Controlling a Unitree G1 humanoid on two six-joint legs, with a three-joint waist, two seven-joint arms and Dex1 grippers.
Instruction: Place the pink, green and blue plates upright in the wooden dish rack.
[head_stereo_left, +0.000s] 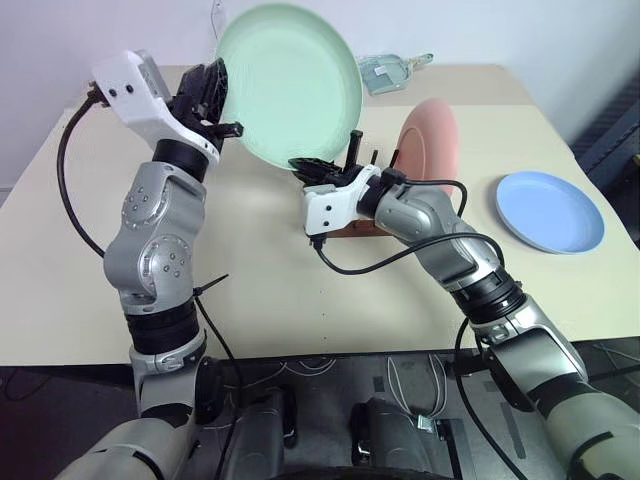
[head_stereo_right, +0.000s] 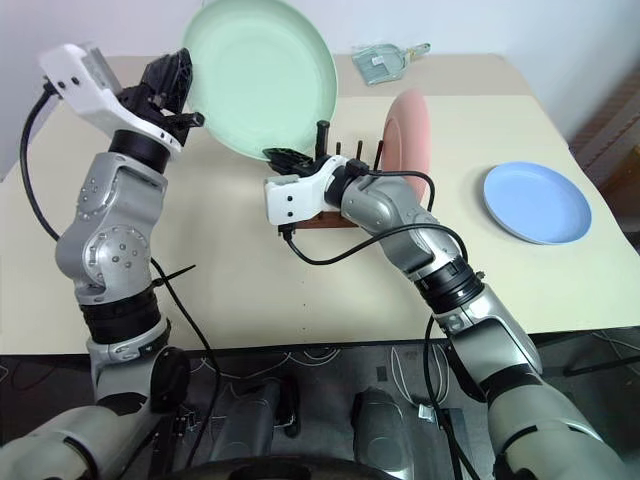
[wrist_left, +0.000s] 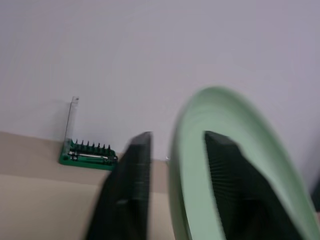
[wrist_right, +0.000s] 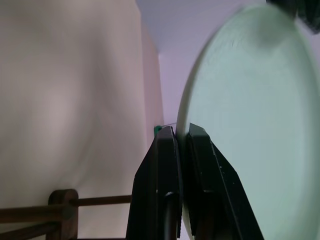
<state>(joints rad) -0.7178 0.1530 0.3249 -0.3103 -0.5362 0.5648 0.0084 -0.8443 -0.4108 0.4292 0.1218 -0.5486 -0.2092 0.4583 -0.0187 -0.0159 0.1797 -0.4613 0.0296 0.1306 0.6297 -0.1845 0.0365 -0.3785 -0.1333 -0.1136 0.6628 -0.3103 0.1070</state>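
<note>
Green plate (head_stereo_left: 290, 85) is held upright above the rack (head_stereo_right: 335, 215). Right gripper (head_stereo_left: 312, 166) is clamped on its rim at 6 o'clock; left gripper (head_stereo_left: 215, 95) at 9 o'clock stands loosened around it. The plate looks light, stiff and slick: grip the rim.

Beige table (head_stereo_left: 300, 300) against white wall (head_stereo_left: 500, 30)

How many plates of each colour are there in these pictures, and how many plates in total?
green plate: 1
pink plate: 1
blue plate: 1
Total: 3 plates
</note>
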